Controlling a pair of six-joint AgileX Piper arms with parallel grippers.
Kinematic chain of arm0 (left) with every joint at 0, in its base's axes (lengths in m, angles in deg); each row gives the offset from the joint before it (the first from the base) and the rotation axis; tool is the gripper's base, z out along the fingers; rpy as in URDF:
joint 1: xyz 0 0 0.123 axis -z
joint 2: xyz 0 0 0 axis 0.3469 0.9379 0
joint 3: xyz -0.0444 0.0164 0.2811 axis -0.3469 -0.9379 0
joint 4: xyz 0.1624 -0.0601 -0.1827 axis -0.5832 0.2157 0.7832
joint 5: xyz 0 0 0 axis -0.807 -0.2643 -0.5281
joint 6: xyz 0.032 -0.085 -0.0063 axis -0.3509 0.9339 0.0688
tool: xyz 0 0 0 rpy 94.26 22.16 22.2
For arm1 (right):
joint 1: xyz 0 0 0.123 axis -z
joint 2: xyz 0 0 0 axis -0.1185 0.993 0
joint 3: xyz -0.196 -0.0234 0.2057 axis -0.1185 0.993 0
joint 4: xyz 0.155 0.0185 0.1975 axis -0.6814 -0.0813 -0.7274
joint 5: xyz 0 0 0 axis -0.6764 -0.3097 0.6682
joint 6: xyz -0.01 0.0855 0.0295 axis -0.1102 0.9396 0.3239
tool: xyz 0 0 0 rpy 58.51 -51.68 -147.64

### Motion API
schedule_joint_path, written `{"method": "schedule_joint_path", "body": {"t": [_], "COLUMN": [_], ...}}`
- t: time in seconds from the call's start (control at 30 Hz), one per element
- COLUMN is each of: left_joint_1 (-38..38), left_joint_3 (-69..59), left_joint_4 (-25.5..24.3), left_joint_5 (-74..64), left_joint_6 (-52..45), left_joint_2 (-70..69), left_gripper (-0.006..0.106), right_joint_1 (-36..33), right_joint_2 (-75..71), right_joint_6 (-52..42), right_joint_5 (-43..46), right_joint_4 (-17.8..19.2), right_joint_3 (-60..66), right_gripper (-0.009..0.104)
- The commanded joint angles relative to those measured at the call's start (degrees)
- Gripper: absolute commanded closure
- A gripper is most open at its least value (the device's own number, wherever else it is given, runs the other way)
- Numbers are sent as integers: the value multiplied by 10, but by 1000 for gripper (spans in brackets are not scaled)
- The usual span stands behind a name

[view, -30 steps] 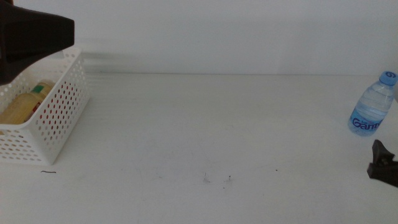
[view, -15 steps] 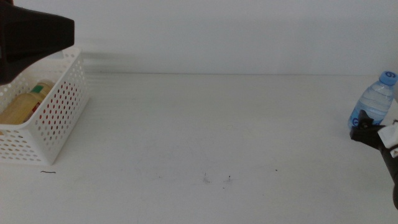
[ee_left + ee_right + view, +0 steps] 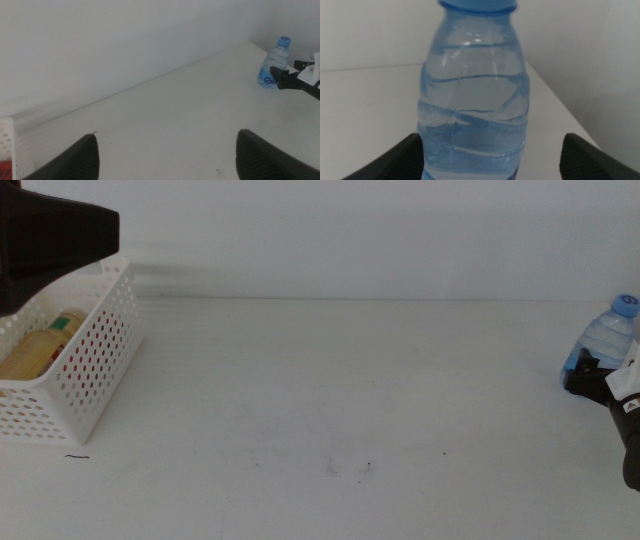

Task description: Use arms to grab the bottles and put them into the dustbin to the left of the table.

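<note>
While your right gripper (image 3: 590,377) sits at the table's (image 3: 330,380) right edge with its jaws spread wide on either side of the water bottle (image 3: 603,340), nothing is clamped yet. The right wrist view shows the bottle (image 3: 475,95) standing upright between the two jaws, with a gap only at the right jaw.

Your left gripper (image 3: 165,150) hangs above the dustbin (image 3: 90,370) at the table's left edge, also with its jaws apart and holding nothing.

Watch for these from here:
- The bottle is thin clear plastic, light and probably nearly empty. If one jaw touches before the other, it can tip or skate into the wall at the right edge, which is just beside it.
- Closing on the rounded shoulder rather than the straighter body may squeeze it upward and out of the jaws.
- Too hard a clamp may crumple it; too soft, and it may slip during the long carry across the table.
- The dustbin is well apart from the bottle, so you may need a handover. Both grippers near one small bottle risk a knock.
- The left arm is over the dustbin and could block the drop.

Count: one water bottle on the table. In the dustbin, one yellow bottle (image 3: 35,350) shows, and something red (image 3: 75,360) shows through the holes, too hidden to name. One dustbin, two grippers.
</note>
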Motion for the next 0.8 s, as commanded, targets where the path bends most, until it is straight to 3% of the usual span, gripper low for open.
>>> {"method": "schedule_joint_path", "body": {"t": [0.0,0.2,0.3,0.6,0.67,0.77], "left_joint_1": [2,2,2,2,2,2], "left_joint_3": [-3,-3,-3,-3,-3,-3], "left_joint_4": [0,0,0,0,0,0], "left_joint_5": [6,6,6,7,7,8], "left_joint_6": [5,5,5,5,5,5], "left_joint_2": [-2,-2,-2,-2,-2,-2], "left_gripper": [7,7,7,7,7,7], "right_joint_1": [12,17,17,17,17,17], "right_joint_2": [2,12,25,88,98,93], "right_joint_6": [-8,-8,-9,-44,-45,-46], "right_joint_5": [4,-43,-40,-41,-42,-45], "right_joint_4": [1,46,29,25,25,28], "right_joint_3": [-7,-43,-61,-135,-145,-152], "right_gripper": [16,16,16,18,29,68]}}
